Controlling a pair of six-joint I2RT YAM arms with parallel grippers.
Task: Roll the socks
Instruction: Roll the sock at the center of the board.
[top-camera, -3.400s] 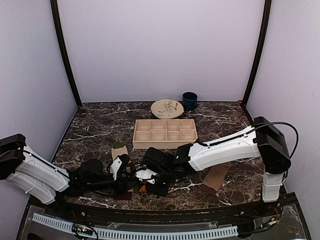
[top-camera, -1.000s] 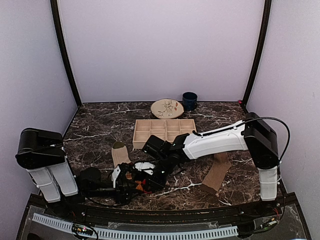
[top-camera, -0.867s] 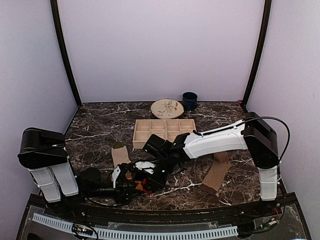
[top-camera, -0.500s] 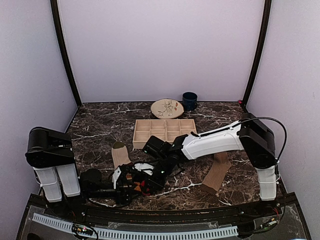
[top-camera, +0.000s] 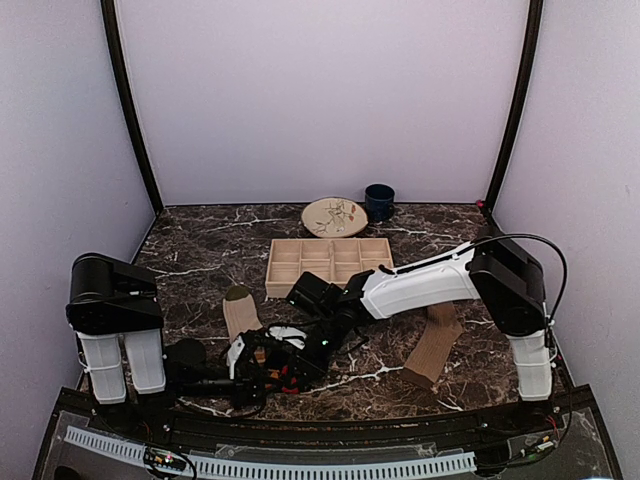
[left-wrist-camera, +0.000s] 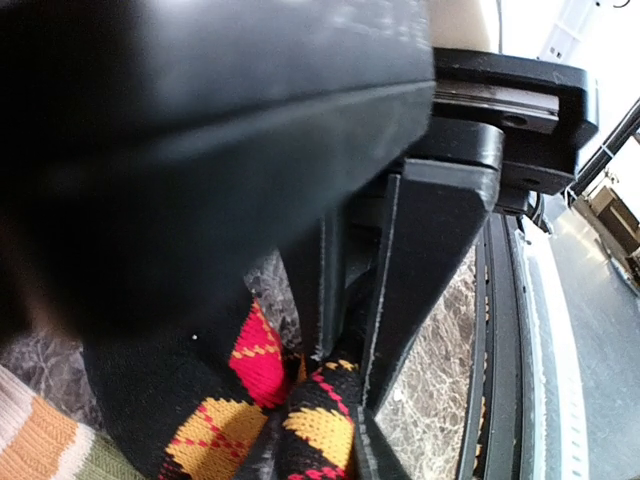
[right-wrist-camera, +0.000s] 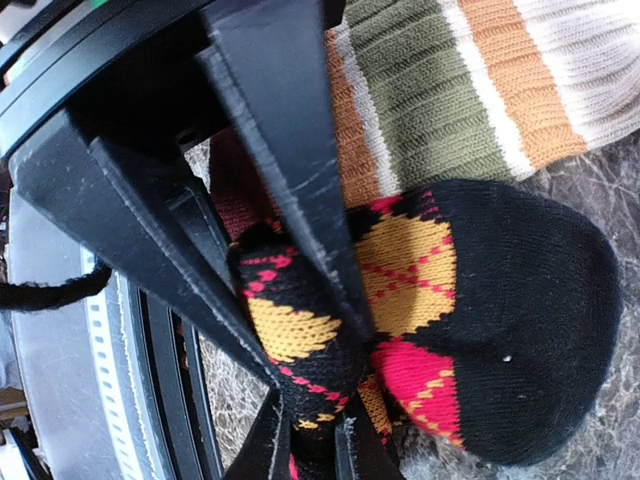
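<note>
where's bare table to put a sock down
Free: back-left marble between the left wall and the wooden compartment tray; back-right between the dark blue mug and the right wall. Crowded: front-left, around the black argyle sock and striped beige sock.

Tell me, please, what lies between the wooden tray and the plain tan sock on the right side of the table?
The right arm's white forearm crosses the stretch between the wooden tray and the tan sock; the top view shows this.

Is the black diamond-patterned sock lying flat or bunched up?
Bunched: the right gripper pinches a fold of the argyle sock.
</note>
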